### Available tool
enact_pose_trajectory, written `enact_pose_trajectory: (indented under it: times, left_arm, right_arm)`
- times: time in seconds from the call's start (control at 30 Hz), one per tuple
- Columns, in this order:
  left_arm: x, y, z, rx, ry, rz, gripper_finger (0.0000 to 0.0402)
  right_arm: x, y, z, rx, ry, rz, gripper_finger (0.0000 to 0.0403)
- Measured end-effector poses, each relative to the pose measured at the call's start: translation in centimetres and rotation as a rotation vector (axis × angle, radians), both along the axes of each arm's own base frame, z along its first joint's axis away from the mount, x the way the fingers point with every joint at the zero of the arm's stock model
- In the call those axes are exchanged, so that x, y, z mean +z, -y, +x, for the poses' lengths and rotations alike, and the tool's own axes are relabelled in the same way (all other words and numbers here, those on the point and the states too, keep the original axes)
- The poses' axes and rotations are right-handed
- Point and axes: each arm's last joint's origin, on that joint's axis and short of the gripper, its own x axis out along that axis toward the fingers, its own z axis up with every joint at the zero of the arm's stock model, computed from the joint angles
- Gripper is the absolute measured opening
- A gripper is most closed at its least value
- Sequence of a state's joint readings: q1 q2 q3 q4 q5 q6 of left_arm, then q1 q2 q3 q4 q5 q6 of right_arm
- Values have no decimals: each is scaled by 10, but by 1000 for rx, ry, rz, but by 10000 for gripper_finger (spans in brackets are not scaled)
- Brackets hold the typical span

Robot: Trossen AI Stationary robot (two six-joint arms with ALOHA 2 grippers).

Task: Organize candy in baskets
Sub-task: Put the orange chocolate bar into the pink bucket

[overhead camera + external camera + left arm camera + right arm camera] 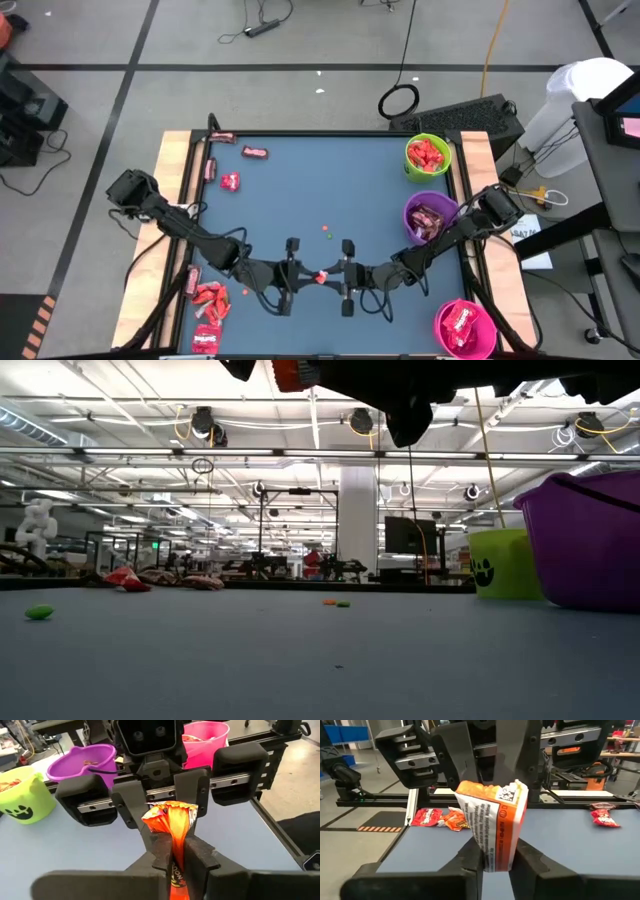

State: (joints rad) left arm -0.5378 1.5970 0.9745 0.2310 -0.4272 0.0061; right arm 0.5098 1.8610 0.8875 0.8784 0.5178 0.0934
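Orange-wrapped candy [172, 827] is being gripped from both ends above the near-centre of the blue table [330, 190]. The left gripper [296, 276] is clamping one end of the packet between narrow fingers [162, 852]. The right gripper [343, 276] is facing it, its fingers [530, 862] pressing on the opposite end. Both claws are holding the same packet, clear of the surface.

Three baskets are standing along the right edge: the green basket [428, 157] farthest back, the purple basket [430, 218] in the middle, and the pink basket [465, 328] nearest the front. Each is containing sweets.

Loose red candies [210, 300] are lying at the front left corner, and more [232, 181] are lying near the back left corner.
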Motion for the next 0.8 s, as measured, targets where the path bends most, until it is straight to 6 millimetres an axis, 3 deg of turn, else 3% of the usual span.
enact_pose_trajectory:
  times: [0.27, 0.43, 0.6, 0.8]
  left_arm:
    - [3, 0, -8, -42, -54, -13, 141]
    - [28, -4, -31, -103, -80, -54, 198]
    - [36, -7, -50, -76, -162, -113, 216]
    - [26, -6, -60, -17, -284, -139, 217]
  right_arm:
    - [2, -5, -3, 13, -1, -27, 51]
    - [21, -15, -20, 62, -43, -53, 51]
    - [46, -20, -46, 100, -127, -31, 50]
    - [66, -21, -87, 124, -330, 137, 50]
